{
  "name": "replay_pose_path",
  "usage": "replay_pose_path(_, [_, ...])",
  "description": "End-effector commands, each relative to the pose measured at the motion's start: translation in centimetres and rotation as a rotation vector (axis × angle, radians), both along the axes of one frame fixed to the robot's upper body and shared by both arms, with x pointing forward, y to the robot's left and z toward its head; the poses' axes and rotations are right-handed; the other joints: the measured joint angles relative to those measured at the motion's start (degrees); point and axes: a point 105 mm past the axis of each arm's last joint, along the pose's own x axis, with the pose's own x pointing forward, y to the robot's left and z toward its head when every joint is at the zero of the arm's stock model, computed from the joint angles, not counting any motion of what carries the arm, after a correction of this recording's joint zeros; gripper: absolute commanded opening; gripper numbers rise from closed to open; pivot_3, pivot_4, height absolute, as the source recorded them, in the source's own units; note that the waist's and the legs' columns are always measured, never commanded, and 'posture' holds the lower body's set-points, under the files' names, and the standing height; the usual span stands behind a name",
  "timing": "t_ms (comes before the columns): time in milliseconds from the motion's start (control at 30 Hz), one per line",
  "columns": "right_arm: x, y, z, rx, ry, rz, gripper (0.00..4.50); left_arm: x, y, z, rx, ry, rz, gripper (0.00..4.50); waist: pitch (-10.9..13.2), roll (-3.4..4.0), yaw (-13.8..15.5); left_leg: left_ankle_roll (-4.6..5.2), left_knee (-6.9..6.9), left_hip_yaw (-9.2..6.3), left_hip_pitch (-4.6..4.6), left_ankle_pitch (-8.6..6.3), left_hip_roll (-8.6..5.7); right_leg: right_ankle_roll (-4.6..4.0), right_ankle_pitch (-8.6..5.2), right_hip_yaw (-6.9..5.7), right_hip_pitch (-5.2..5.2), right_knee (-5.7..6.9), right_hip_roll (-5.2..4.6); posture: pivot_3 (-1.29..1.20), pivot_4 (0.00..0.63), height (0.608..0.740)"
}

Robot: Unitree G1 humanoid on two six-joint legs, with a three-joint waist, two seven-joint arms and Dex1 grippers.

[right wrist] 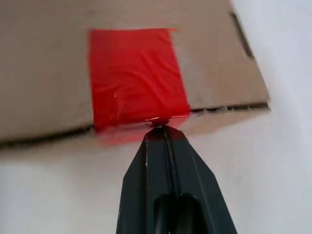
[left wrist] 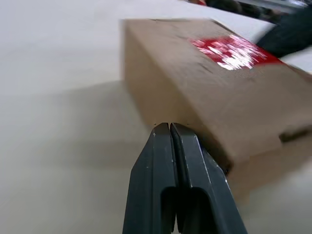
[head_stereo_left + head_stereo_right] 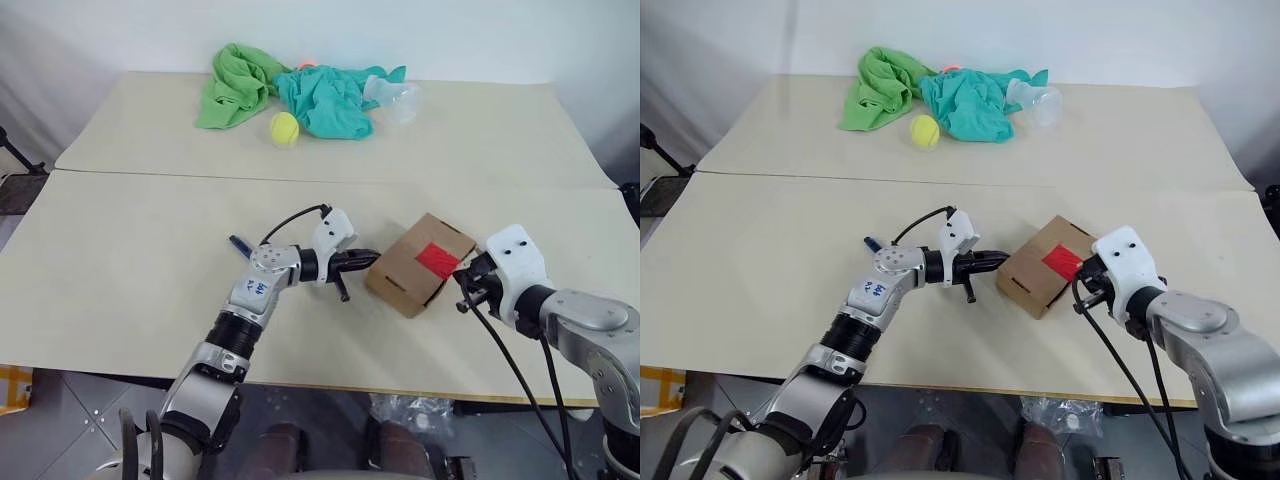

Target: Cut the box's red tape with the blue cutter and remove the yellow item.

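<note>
The brown box (image 3: pixel 405 272) lies on the near table, right of centre, its flaps shut under the red tape (image 3: pixel 437 260). My left gripper (image 3: pixel 370 257) is shut and empty, its tips against the box's left side (image 2: pixel 161 73). From the right, my right gripper (image 1: pixel 158 127) is shut and empty, with its tips at the near edge of the red tape (image 1: pixel 134 73), by the flap seam. The blue cutter (image 3: pixel 240 244) lies on the table behind my left forearm, partly hidden by it. The yellow item is hidden.
At the back of the far table lie a green cloth (image 3: pixel 235 85), a teal cloth (image 3: pixel 330 100), a clear plastic cup (image 3: pixel 395 98) and a yellow-green tennis ball (image 3: pixel 284 127). A seam (image 3: pixel 150 175) runs between the two tables. The front edge is close below the box.
</note>
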Motion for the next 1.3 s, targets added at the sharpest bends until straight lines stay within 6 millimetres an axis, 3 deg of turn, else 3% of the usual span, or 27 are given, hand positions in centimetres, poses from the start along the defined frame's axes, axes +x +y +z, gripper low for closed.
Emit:
replay_pose_path(33, [1.2, 0.2, 1.0, -0.009, -0.062, 0.016, 0.00, -2.3, -1.1, 1.0, -0.010, 0.000, -0.134, 0.06, 0.00, 0.00, 0.03, 0.00, 0.00, 0.00, 0.00, 0.00, 0.00, 0.00, 0.00, 0.00, 0.00, 0.01, 0.00, 0.00, 0.150, 0.740])
replay_pose_path(300, [3.9, 0.6, 1.6, -0.020, -0.106, 0.092, 0.00, -5.1, -2.3, 1.2, 0.015, 0.065, -0.261, 0.06, 0.00, 0.00, -0.31, 0.02, 0.00, 0.06, 0.03, 0.01, 0.00, 0.00, 0.00, 0.04, 0.00, 0.04, 0.00, 0.00, 0.150, 0.740])
replay_pose_path(500, [4.4, 1.6, 1.9, -0.035, -0.134, 0.179, 0.00, -5.4, -2.8, 1.5, 0.011, 0.062, -0.247, 0.06, 0.00, 0.00, -0.23, 0.02, 0.01, 0.05, 0.03, 0.02, 0.00, 0.00, 0.00, 0.04, 0.00, 0.05, 0.00, 0.00, 0.150, 0.740])
replay_pose_path(733, [3.6, -2.6, 5.3, -0.080, -0.277, -0.022, 0.00, -2.8, 1.3, 1.7, 0.014, 0.054, -0.030, 0.06, 0.00, 0.00, -0.17, 0.02, 0.01, 0.05, 0.03, 0.02, 0.01, 0.00, 0.00, 0.05, 0.00, 0.06, 0.00, 0.00, 0.150, 0.740])
replay_pose_path(867, [0.9, -5.0, 6.1, -0.095, -0.267, -0.134, 0.00, -0.4, 4.7, 2.0, 0.043, 0.033, 0.140, 0.06, 0.00, 0.00, 0.60, 0.02, 0.05, 0.00, 0.00, 0.02, 0.00, 0.00, 0.00, 0.03, 0.00, 0.07, -0.01, 0.00, 0.150, 0.740])
replay_pose_path(1033, [-3.4, -4.5, 1.4, -0.174, 0.032, -0.072, 0.00, 3.5, 5.8, 2.7, 0.041, -0.072, 0.307, 0.06, 0.00, -0.10, 1.25, 0.02, 0.11, -0.06, -0.02, 0.01, -0.02, -0.01, 0.00, 0.02, 0.03, 0.10, -0.01, 0.00, 0.150, 0.740])
replay_pose_path(1100, [-4.5, -3.1, 0.3, -0.147, 0.091, -0.015, 0.00, 4.5, 5.3, 3.3, 0.000, -0.084, 0.330, 0.06, 0.00, -0.10, 1.25, 0.02, 0.17, -0.02, -0.02, 0.01, -0.03, 0.00, 0.00, 0.08, 0.03, 0.13, -0.02, 0.00, 0.150, 0.740])
replay_pose_path(1300, [-5.2, 0.0, -1.2, -0.059, 0.139, 0.069, 0.00, 5.7, 2.7, 3.5, -0.052, -0.101, 0.287, 0.06, 0.03, -0.17, 1.24, 0.02, 0.38, -0.05, -0.06, 0.00, -0.01, 0.00, 0.01, 0.09, 0.01, 0.26, -0.02, 0.00, 0.150, 0.740])
